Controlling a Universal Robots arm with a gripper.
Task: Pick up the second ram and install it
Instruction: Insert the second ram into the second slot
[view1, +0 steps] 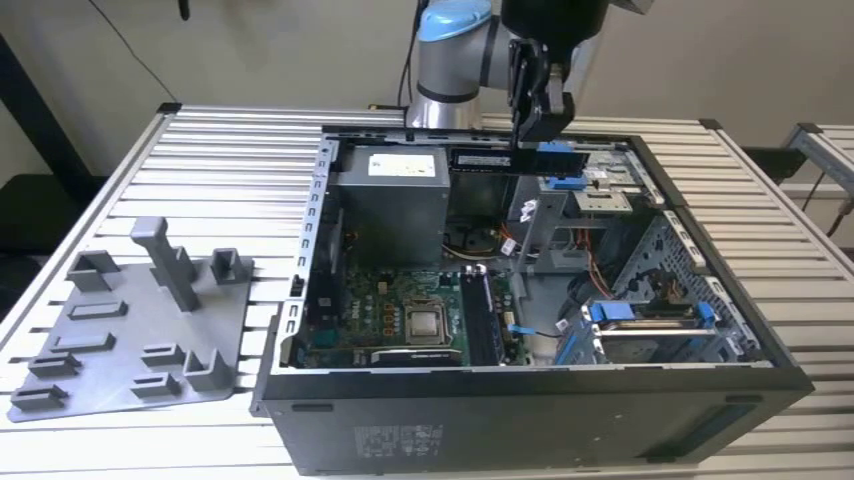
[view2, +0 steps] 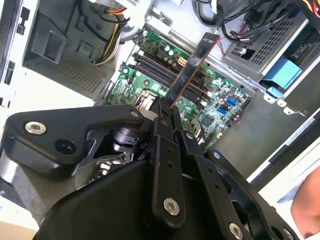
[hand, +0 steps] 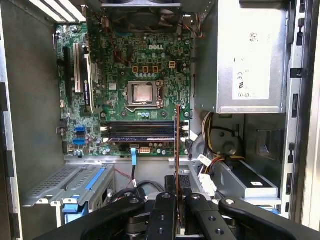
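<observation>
Slatted table (view1: 240, 160) carries an open computer case (view1: 534, 420), motherboard (hand: 125, 65) exposed inside. Gripper (view1: 547, 138) hangs over the case, fingers clamped on the middle of the second ram (view1: 514, 160), held level above the board, clear of the memory slots (hand: 142, 131)

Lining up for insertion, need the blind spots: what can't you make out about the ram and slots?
1. Gripped middle of the ram: hidden inside the hand, second wrist view.
2. The ram's faces: edge-on, first wrist view.
3. Part of the slots: hidden behind the ram, first wrist view.
</observation>
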